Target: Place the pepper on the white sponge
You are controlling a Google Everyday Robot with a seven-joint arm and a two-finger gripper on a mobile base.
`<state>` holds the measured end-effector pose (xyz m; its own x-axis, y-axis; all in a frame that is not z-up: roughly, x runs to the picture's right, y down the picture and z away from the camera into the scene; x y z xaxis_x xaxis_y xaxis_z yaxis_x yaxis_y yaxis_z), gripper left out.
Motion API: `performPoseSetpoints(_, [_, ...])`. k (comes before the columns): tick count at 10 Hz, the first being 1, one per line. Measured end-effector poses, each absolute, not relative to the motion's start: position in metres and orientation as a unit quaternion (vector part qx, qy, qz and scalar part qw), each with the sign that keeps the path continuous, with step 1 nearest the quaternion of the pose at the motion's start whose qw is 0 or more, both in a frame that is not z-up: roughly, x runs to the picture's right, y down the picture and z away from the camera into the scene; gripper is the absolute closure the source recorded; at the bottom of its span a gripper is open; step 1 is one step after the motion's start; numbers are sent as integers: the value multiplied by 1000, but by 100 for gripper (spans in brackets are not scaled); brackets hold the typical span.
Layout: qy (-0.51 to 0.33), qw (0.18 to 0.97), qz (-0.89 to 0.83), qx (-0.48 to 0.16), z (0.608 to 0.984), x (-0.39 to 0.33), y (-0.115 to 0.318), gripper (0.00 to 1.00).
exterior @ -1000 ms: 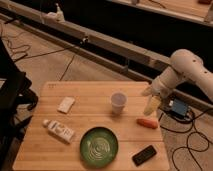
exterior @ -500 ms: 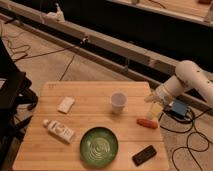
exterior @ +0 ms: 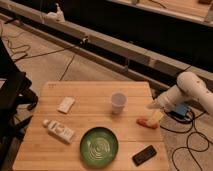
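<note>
1. At the table's left end: white sponge (exterior: 66, 104), lying flat on the wooden table (exterior: 35, 150) with nothing on it. It looks soft and light, so I'd expect it to skid or dent under pressure. Release low and don't press.
2. Just in front of it and not touching: white labelled tube (exterior: 59, 130), lying diagonally. It's an easy lookalike for the sponge but it's clear of the drop spot.
3. Centre front: green plate (exterior: 99, 146). It's low and off my line.
4. Centre back: white cup (exterior: 118, 102), upright. It stands roughly between the pepper and the sponge, so it's the main obstacle. It's probably light and easy to tip. I'd carry above its rim or swing round on the plate side.
5. Front right corner: black phone (exterior: 144, 155), well short of the pepper and not in the way.
6. Right side, near the table edge: pepper (exterior: 144, 122), lying flat, orange-red and tapered.
   - My read: light, with smooth skin and a rounded body, so it's likely to roll or squirt out of a pinch. The flesh probably gives a little.
   - Grip across the thick middle, not the tip, with moderate squeeze.
7. Right edge: my gripper (exterior: 153, 112), directly over the pepper's right end, fingers spread and holding nothing. I can't tell whether a tip touches the pepper.
</note>
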<state>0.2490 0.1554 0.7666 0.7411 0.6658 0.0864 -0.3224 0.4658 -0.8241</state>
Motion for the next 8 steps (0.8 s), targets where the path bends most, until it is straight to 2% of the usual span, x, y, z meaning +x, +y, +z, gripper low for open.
performPoseSetpoints(4, [-273,815,319,-400,777,249,163,20])
performPoseSetpoints(8, [-282,816,314,-395,777,248,164,20])
